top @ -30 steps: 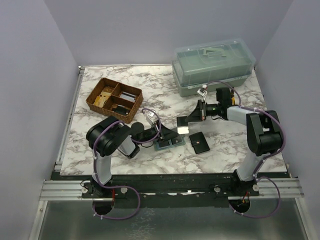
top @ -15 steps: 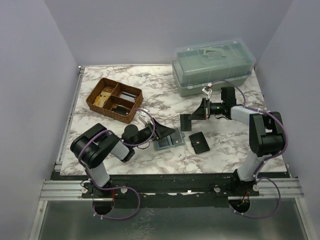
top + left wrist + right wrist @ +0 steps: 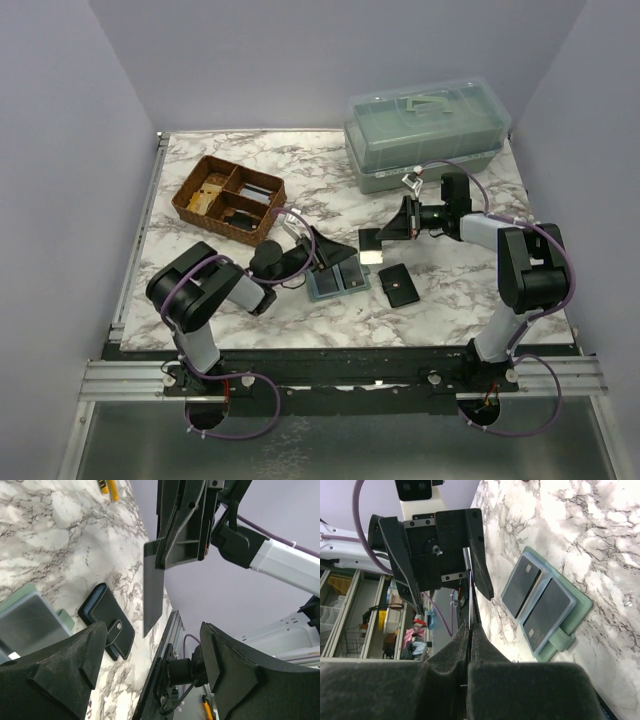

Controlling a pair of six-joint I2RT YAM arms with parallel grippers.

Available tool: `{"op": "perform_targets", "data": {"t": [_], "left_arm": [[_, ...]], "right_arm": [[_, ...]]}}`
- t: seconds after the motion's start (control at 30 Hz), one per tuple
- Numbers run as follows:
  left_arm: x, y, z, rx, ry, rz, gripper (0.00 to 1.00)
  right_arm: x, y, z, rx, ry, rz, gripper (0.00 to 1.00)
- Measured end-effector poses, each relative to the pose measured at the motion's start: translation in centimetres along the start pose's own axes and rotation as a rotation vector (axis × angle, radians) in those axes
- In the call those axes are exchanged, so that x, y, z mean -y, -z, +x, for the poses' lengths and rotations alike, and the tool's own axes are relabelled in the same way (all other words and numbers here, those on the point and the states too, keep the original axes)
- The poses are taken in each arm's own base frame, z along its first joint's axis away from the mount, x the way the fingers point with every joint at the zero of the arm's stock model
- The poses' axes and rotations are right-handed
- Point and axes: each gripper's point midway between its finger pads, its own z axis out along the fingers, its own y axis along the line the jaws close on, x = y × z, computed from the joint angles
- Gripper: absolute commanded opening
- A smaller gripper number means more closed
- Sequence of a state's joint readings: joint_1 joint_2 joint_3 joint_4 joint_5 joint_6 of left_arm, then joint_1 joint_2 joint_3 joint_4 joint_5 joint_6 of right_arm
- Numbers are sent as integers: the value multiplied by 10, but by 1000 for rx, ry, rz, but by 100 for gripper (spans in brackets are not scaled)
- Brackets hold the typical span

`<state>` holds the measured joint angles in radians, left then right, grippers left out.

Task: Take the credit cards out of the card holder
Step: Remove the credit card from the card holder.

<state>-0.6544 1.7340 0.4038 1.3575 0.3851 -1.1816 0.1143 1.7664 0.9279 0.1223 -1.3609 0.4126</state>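
card holder: the sage-green card holder (image 3: 337, 281) lies opened flat on the table, near the front edge and a little left of centre. It shows two dark panels framed in pale blue, with its snap tab at the right side.
left gripper: the left gripper (image 3: 451, 597) hovers well above the holder's far right part, fingers spread wide and nothing between them.
credit card: the credit card (image 3: 153, 595) is a thin, stiff rectangle held off the table, just beyond the holder's far right corner.
right gripper: the right gripper (image 3: 167, 555) is clamped on the card's upper edge.
black wallet: the black wallet (image 3: 398, 285) is a snap-tab wallet lying flat just right of the holder, not touching it.
basket: the woven brown basket (image 3: 228, 198) has compartments and sits at the far left.
box: the translucent green lidded box (image 3: 425, 130) sits at the far right.
table: the table (image 3: 440, 300) is white marble with grey veins, bare to the front right.
room: plain lilac walls on three sides.
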Motion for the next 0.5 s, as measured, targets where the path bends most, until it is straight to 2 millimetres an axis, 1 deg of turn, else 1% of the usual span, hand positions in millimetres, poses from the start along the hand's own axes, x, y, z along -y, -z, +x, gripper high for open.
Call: {"op": "perform_targets", "data": {"t": [0.17, 0.27, 0.37, 0.5], "left_arm": [[5, -13, -5, 0, 6, 22, 76], [-1, -17, -3, -7, 24, 13, 73], [-8, -22, 2, -21, 49, -2, 67], [-9, -29, 5, -35, 67, 4, 61]], "right_arm": [[-5, -2, 1, -10, 3, -24, 0], [-7, -3, 1, -14, 4, -32, 0], [-7, -3, 2, -16, 3, -36, 0], [-8, -4, 3, -19, 7, -41, 0]]}}
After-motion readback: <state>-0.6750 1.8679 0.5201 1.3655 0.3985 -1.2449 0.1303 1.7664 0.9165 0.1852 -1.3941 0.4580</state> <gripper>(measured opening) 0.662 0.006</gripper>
